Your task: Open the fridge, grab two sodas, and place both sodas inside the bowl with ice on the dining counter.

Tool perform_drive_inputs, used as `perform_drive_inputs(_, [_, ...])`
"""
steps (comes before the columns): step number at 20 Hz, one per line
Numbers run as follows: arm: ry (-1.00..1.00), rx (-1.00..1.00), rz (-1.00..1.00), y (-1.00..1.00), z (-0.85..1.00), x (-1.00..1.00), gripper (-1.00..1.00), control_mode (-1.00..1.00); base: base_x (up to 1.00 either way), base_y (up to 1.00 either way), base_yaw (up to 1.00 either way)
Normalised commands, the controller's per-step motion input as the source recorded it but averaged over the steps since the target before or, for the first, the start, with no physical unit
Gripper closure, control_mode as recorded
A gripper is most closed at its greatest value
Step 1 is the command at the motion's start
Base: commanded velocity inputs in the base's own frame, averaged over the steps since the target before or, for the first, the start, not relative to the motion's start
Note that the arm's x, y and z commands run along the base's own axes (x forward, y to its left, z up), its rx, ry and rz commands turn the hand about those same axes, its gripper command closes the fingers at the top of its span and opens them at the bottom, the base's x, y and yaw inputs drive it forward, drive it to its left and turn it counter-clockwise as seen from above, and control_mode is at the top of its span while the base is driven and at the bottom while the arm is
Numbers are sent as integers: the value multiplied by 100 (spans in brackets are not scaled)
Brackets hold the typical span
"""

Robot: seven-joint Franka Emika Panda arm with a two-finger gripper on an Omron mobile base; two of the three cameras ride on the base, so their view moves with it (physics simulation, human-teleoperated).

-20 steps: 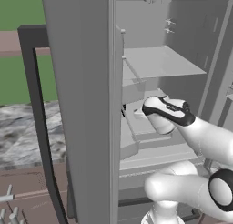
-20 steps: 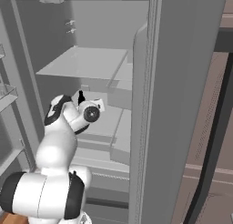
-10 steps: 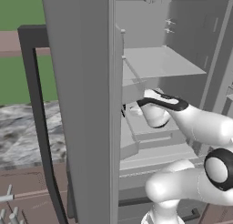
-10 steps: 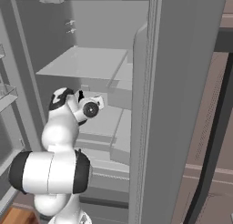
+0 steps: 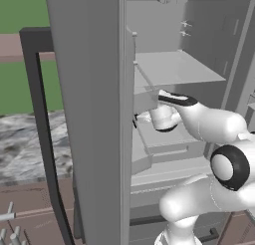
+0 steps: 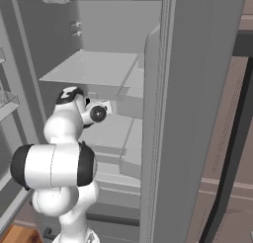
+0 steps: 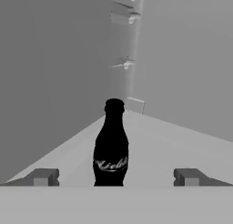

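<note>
The grey steel fridge (image 5: 94, 89) stands open, and my arm reaches onto a middle shelf (image 6: 111, 131) inside it. In the hand view a near-black soda (image 7: 111, 148) with a narrow neck and pale lettering stands upright on the shelf, close ahead. It is centred between my gripper's (image 7: 116, 177) two dark fingertips (image 7: 43, 176), which are spread wide to either side without touching it. In the base views the gripper (image 5: 137, 119) (image 6: 106, 110) sits just under the upper shelf (image 5: 174, 69), partly hidden by the open door's edge.
Open fridge doors flank the arm on both sides (image 6: 197, 89). Door bins (image 6: 7, 101) hang on the far left. A black frame (image 5: 40, 114), a marbled stone top (image 5: 30, 144) and brown cabinets (image 5: 30, 209) lie beside the fridge. Lower shelves and drawers sit below the hand.
The hand has pushed further into the fridge along the shelf, and the forearm and elbow have risen and stretched out. The jaws have stayed wide.
</note>
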Motion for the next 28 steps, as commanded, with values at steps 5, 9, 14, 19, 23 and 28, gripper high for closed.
perform_drive_inputs(5, [4, 0, 0, 15, 0, 20, -100, -100, 0, 0, 0])
perform_drive_inputs(9, [5, 0, 0, 21, 0, 18, -100, -100, 0, 0, 0])
perform_drive_inputs(14, [2, 0, 0, 6, 0, 24, -100, -100, 0, 0, 0])
perform_drive_inputs(19, [1, 0, 0, 0, 0, 24, -100, -100, 0, 0, 0])
perform_drive_inputs(23, [0, 0, 0, 0, 0, 29, -100, -100, 0, 0, 0])
perform_drive_inputs(28, [2, 0, 0, 0, 0, 36, -100, -100, 0, 0, 0])
